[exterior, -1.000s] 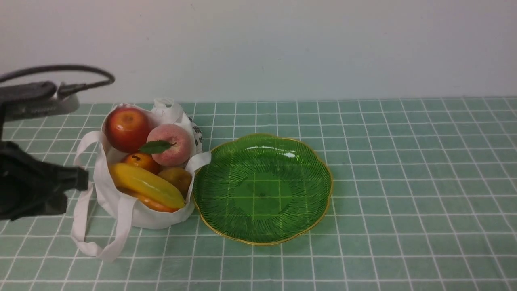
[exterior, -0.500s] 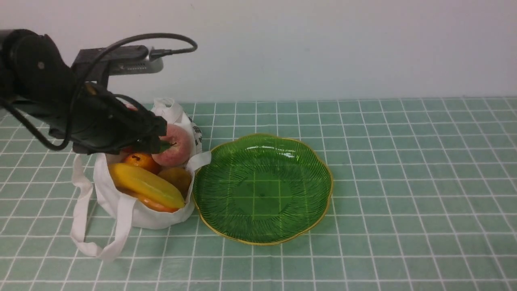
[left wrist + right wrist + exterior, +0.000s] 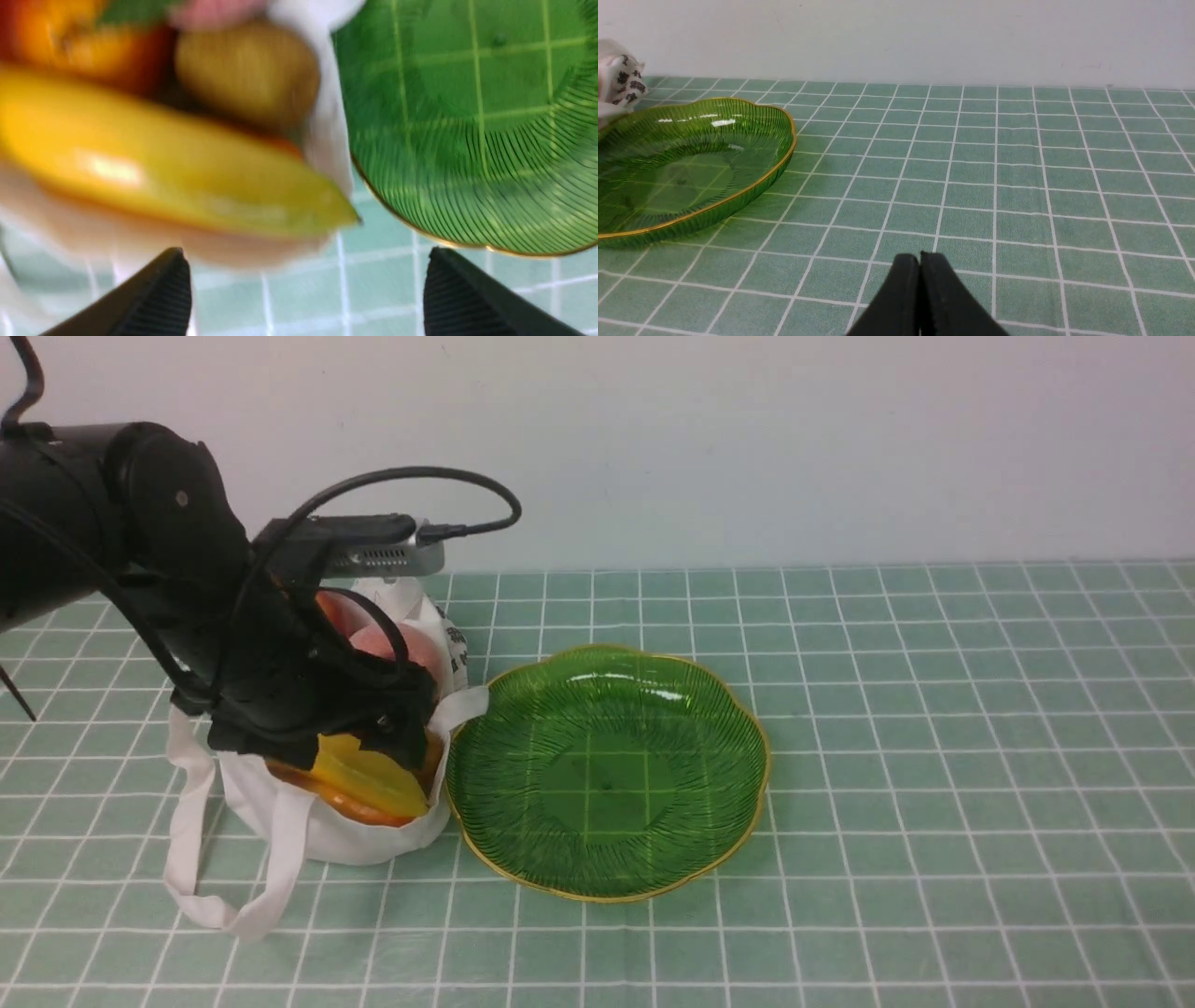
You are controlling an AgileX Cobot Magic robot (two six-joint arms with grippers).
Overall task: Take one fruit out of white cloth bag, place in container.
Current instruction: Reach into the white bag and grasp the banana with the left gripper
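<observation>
- Left hand [image 3: 306, 254] hangs over the small white cloth bag [image 3: 322, 835], fingers wide apart, gripping nothing.
- Long yellow banana [image 3: 373, 784] lies in that bag, right beside the shallow green ribbed dish [image 3: 728, 728].
- Right hand [image 3: 920, 263] is pinched together, empty.

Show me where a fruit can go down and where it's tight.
Free: inside the dish, and the table right of and in front of it. Tight: the packed bag against the dish, left tool over it.
</observation>
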